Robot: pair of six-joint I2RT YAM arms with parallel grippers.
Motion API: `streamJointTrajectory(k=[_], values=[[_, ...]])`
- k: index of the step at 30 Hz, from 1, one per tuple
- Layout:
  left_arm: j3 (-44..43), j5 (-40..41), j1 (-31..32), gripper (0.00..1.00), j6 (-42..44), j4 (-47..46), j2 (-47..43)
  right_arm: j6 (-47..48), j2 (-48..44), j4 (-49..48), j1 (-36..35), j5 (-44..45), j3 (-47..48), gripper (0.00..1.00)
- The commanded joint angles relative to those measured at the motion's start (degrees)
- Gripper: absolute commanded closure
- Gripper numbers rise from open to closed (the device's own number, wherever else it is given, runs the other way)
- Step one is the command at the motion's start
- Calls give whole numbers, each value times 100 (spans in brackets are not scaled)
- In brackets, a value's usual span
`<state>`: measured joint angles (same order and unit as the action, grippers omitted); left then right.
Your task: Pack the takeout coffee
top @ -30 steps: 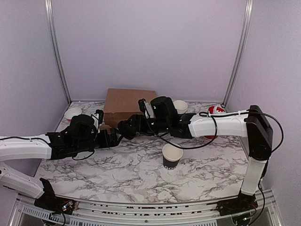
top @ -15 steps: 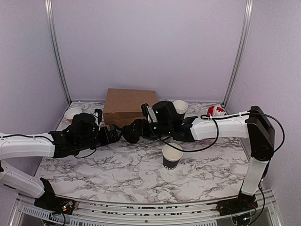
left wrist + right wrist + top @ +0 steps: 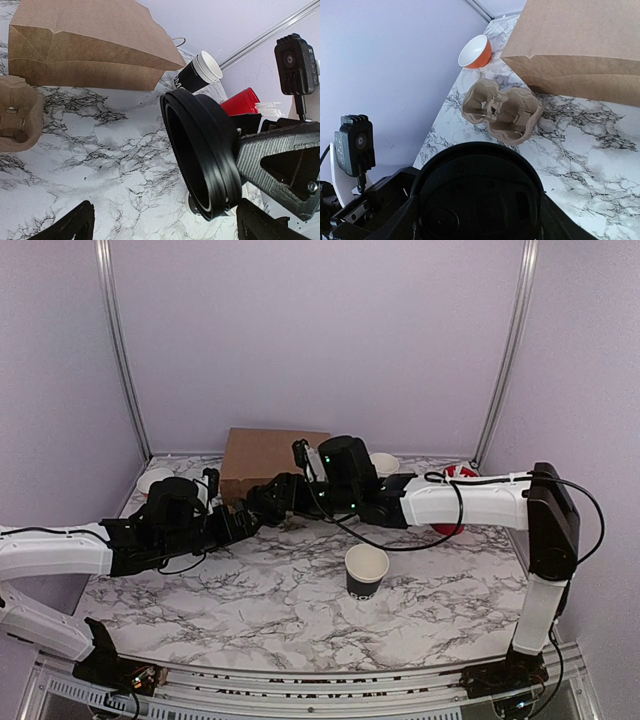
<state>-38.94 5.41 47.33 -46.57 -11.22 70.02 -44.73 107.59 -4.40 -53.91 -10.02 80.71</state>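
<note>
The takeout coffee cup (image 3: 366,571) stands open and lidless on the marble table, white inside. Its round black lid (image 3: 477,192) sits upright between the fingers of my right gripper (image 3: 477,200), which is shut on it. In the top view my right gripper (image 3: 263,504) hangs near the brown bag, left of the cup. The lid also fills the left wrist view (image 3: 200,150), edge-on, with the right gripper's grey finger (image 3: 277,150) against it. My left gripper (image 3: 162,225) is open and empty just in front of the lid; in the top view it (image 3: 238,523) is close to the right gripper.
A brown paper bag (image 3: 270,460) lies at the back. A cardboard cup carrier (image 3: 502,110) lies in front of it and an orange bowl (image 3: 475,51) at the far left. A stack of white-rimmed black cups (image 3: 200,75) and a red cylinder (image 3: 247,102) stand at back right.
My right gripper has carried the lid up and back towards the bag, after dipping lower half a second ago. My left arm has shifted only slightly. The cup has not moved.
</note>
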Motion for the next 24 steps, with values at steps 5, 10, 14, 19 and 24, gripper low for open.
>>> streamJointTrajectory(k=[5, 10, 14, 19, 24], values=[[59, 299, -13, 1, -37, 174, -48, 12, 22, -252, -93, -211, 410, 38], [53, 190, -5, 1, 37, 146, -76, 0, -34, -204, -23, -145, 380, 38], [81, 45, 49, 1, 163, 97, -155, 15, -21, -160, 55, -116, 425, 38], [97, 31, 92, 1, 221, 109, -205, 18, 42, -135, 63, -105, 462, 38], [72, 1, 109, 1, 231, 111, -190, 18, 81, -96, 105, -73, 460, 38]])
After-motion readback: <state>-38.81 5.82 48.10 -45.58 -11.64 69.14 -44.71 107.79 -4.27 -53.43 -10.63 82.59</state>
